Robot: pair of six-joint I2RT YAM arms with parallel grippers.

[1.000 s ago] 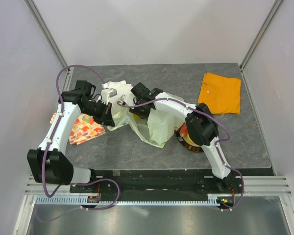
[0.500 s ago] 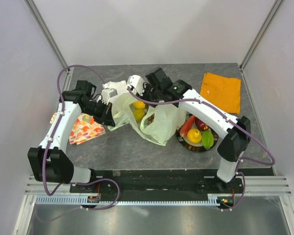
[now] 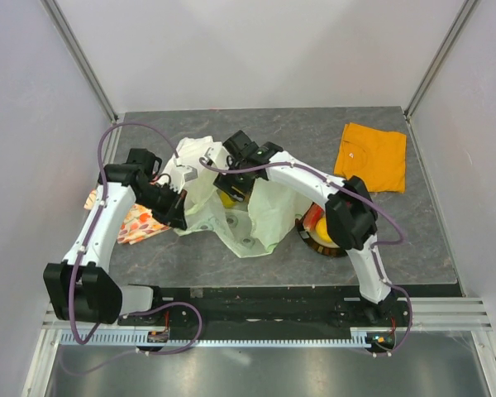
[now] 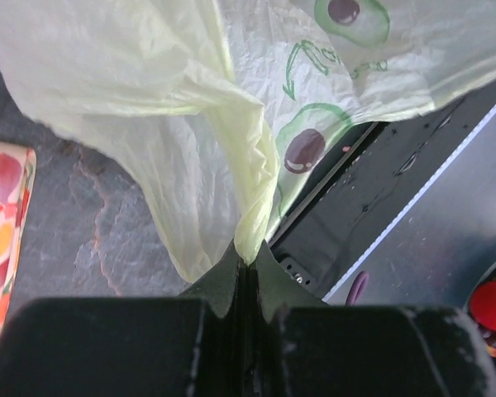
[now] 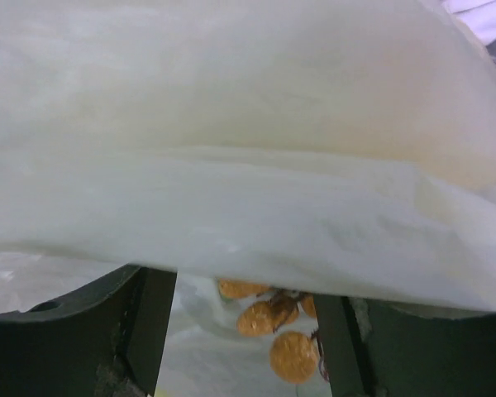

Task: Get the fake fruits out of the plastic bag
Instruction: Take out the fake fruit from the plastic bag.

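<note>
From above, we see the plastic bag (image 3: 260, 223) mid-table, a yellow fruit (image 3: 227, 198) in its mouth at 11 o'clock. Left wrist: the left gripper (image 4: 248, 266) is pressed together, pinching the bag's film (avocado print). Right wrist: the right gripper (image 5: 246, 289) is spread under the film, with a grape bunch (image 5: 269, 318) showing between its fingers.

Top cam hangs high at the near side, looking down over the whole tabletop (image 3: 413, 240). Left wrist cam looks along the left tool (image 4: 248, 258), really close to the plastic bag (image 4: 190, 149), tabletop just behind. Right wrist cam's jammed even closer, bag film filling nearly everything. All three views share that bag.
</note>
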